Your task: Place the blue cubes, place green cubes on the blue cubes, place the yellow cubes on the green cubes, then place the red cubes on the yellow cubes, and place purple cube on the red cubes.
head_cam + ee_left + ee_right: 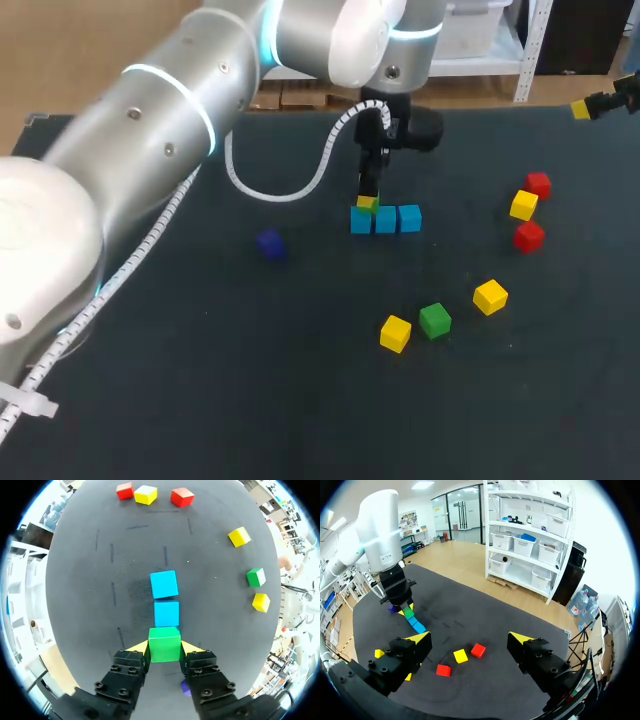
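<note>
The left end effector point(164, 647) is clamped on a green cube point(164, 644), a yellow tip pressed to each side, right over the left end of the blue cube row point(386, 219), mid-counter point(200, 400) toward the far edge. The right end effector point(469, 639) hangs with fingers wide apart by the far right corner. The purple cube point(270, 244) sits alone left of the row. A second green cube point(434, 320) lies between two yellow cubes point(395, 333), nearer the front edge.

Blue cubes point(386, 220) in a row, green cube point(164, 644) held just above the end one
The three blues are side by side with small gaps between. Second green cube point(435, 320), three yellow cubes point(490, 297), two red cubes point(529, 236) and the purple cube point(270, 244) lie loose, off the row.
</note>
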### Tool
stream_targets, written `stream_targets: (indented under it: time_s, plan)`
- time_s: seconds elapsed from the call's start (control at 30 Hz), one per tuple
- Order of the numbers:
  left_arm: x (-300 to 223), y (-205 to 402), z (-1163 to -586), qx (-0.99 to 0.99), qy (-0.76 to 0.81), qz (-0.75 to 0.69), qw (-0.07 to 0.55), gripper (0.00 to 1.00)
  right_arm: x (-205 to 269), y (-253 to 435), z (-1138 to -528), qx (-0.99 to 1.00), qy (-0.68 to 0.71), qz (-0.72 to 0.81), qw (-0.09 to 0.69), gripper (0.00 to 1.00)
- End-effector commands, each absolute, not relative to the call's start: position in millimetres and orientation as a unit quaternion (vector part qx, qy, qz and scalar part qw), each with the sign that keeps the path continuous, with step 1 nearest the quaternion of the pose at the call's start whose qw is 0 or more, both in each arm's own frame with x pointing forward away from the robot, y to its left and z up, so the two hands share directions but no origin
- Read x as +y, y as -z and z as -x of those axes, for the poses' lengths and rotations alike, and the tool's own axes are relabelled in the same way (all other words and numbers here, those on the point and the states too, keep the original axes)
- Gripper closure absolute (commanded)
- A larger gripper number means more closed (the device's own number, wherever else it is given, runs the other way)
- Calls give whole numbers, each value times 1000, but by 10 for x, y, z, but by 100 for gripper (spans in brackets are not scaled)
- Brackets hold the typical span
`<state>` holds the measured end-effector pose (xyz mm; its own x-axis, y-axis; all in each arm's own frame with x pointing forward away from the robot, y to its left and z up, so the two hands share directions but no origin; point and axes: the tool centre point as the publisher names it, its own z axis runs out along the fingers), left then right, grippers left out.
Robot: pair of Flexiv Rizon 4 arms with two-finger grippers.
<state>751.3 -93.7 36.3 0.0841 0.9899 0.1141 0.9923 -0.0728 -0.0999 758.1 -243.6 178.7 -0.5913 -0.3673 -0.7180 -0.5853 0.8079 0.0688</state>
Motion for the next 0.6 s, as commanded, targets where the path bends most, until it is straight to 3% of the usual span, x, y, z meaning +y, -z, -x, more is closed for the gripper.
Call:
stream_targets:
  time_s: [0.03, 0.6]
  plan:
    - [-980, -352, -7595, -675, -12, 730, 105, 100, -2434, -1786, -7583, 879, -150, 271, 362, 0]
    - [-1011, -291, -7636, -674, -15, 730, 112, 100, -2434, -1786, -7583, 879, -150, 271, 362, 0]
